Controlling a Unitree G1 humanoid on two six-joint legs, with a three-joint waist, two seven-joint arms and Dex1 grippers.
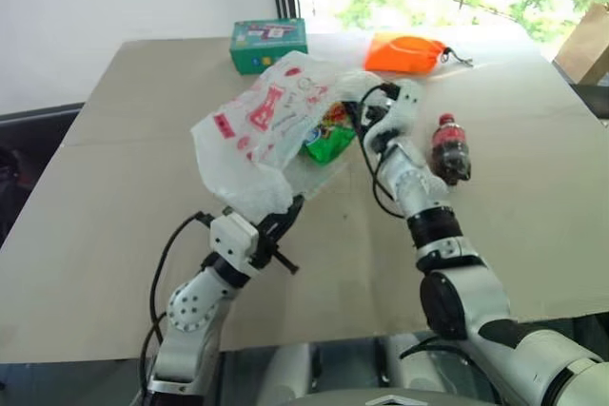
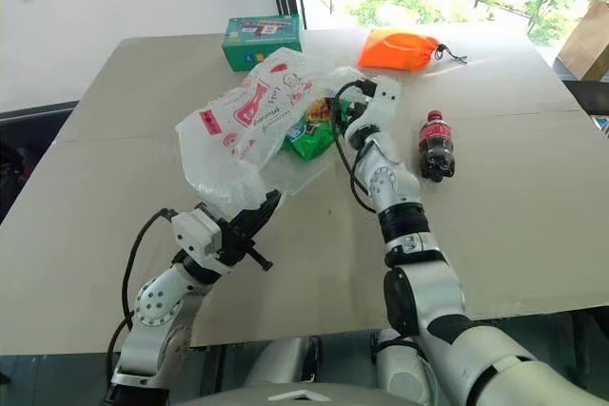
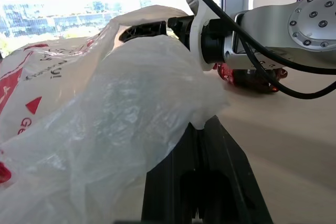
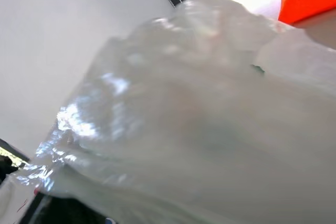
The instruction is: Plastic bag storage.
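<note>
The left claw (image 1: 285, 211) is clamped on the bag (image 1: 262, 130) over the desk (image 1: 114, 187). The right claw (image 1: 366, 106) is at the bag; I cannot tell its state.

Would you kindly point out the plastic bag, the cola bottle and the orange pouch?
plastic bag (image 1: 262, 125), left eye view, on its red-printed side.
cola bottle (image 1: 449, 149), left eye view, on its dark body.
orange pouch (image 2: 398, 49), right eye view, on its fabric middle.

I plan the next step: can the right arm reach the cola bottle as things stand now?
Probably yes: the cola bottle lies uncovered on the table, just beside the right gripper at the plastic bag.
</note>
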